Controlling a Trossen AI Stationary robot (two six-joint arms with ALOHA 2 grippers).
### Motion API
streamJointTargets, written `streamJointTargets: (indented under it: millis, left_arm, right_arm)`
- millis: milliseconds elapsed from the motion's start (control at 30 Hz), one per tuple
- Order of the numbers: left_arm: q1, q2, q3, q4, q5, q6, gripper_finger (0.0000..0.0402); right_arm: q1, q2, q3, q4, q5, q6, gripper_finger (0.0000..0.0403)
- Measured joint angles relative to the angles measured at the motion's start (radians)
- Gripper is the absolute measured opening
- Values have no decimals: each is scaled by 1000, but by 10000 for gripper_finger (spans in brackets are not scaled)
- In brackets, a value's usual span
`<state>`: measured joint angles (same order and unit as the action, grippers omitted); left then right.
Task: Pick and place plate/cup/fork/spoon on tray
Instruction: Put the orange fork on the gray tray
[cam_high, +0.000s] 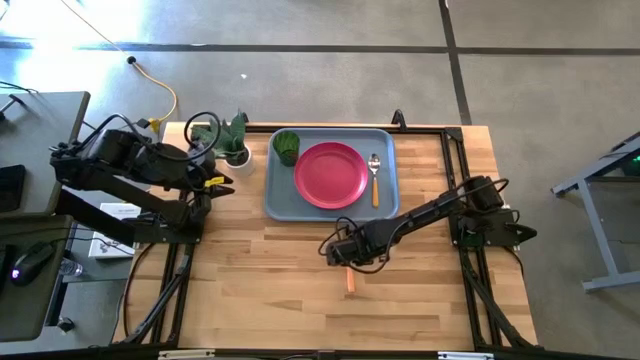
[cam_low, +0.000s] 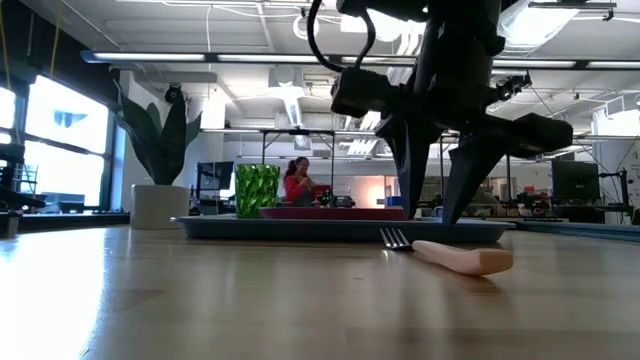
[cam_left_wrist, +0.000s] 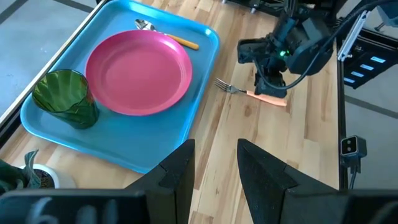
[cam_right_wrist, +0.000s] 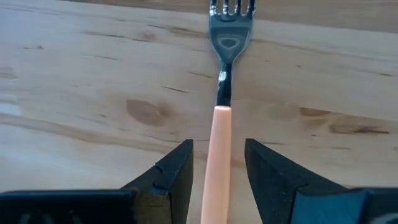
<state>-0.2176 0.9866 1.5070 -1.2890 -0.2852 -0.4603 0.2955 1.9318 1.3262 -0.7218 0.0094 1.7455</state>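
Observation:
The fork (cam_right_wrist: 219, 143), with silver tines and an orange handle, lies flat on the wooden table, on the near side of the tray (cam_high: 270, 195). My right gripper (cam_right_wrist: 217, 152) is open just above the table. Its fingers stand on either side of the fork's handle without touching it, as the low view (cam_low: 430, 225) also shows. The pink-red plate (cam_high: 330, 175), the dark green cup (cam_high: 287, 146) and the spoon (cam_high: 375, 178) rest in the tray. My left gripper (cam_left_wrist: 216, 155) is open and empty at the table's left, near the plant.
A leafy plant in a white pot (cam_high: 232, 140) stands just left of the tray, close to my left arm. Bare wood lies on the near side of the tray around the fork. A person shows far off in the room (cam_low: 297, 180).

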Motion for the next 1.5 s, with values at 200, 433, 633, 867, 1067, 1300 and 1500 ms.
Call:
streamJointTargets:
  millis: [200,433,633,867,1067,1300,1500]
  left_arm:
    - [0,9,0,0,0,-1,110]
    - [0,9,0,0,1,-36,110]
    - [0,8,0,0,1,-35,110]
    - [0,8,0,0,1,-35,110]
    - [0,8,0,-1,1,-33,110]
    - [0,8,0,-1,1,-23,110]
    - [0,8,0,-1,1,0,110]
  right_arm:
    - [0,42,0,23,-2,0,134]
    - [0,76,4,41,-3,3,134]
    - [0,79,4,37,8,4,133]
    - [-1,80,4,29,8,30,120]
    - [-1,81,3,19,6,29,71]
    - [-1,81,2,22,5,26,23]
    - [-1,80,2,20,5,26,26]
